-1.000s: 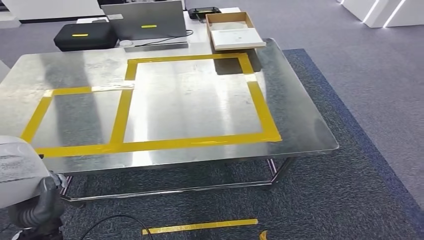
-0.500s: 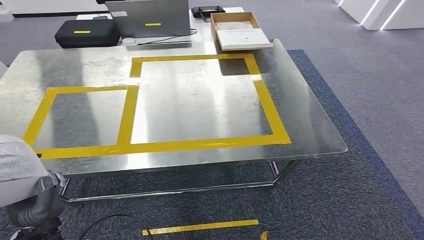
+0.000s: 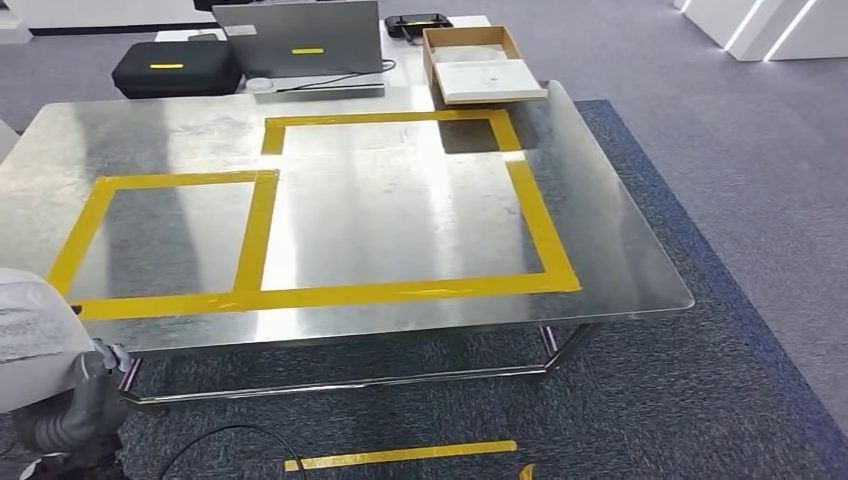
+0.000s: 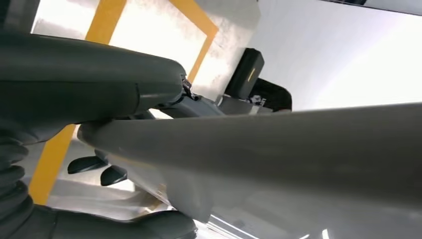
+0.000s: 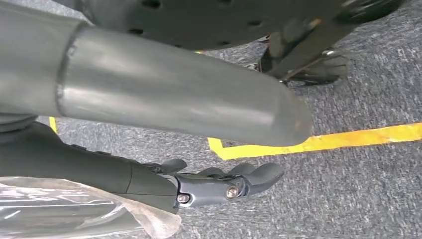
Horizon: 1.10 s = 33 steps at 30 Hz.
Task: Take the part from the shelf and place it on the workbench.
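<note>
Head view: shiny steel workbench at twelve o'clock; left hand gripping broad whitish part; right hand empty.

Part: broad whitish panel, smooth, dull sheen. It lies roughly level in the left hand, thumb over it and fingers under, off the bench and above the carpet. Workbench: shiny steel top on a tubular frame, marked with two adjoining yellow tape rectangles, the part not on it.
</note>
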Each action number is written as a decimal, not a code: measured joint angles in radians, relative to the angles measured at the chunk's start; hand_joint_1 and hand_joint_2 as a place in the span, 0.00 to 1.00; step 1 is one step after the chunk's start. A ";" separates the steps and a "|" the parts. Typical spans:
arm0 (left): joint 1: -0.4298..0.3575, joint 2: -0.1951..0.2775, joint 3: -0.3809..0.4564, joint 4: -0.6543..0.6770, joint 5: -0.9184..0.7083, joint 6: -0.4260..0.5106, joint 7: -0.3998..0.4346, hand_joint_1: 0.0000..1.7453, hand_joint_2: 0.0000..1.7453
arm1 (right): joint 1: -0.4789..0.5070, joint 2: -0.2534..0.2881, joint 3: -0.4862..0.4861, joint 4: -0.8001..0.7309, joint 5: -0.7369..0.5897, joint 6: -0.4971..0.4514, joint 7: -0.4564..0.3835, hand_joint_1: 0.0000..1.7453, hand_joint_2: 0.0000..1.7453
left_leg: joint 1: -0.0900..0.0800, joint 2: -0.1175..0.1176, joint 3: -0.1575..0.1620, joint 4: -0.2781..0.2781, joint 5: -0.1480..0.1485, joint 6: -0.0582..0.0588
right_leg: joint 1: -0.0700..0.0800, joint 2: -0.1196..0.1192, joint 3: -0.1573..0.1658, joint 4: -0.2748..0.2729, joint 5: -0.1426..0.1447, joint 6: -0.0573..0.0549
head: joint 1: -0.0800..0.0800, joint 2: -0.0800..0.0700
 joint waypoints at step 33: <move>-0.148 0.697 0.868 0.301 -1.399 0.515 0.200 1.00 1.00 | 0.009 -0.007 0.063 0.005 0.091 0.058 0.003 0.00 0.00 | 0.028 -0.003 0.011 0.030 -0.035 -0.096 | -0.003 -0.005 0.075 -0.187 0.132 -0.033 | -0.005 0.000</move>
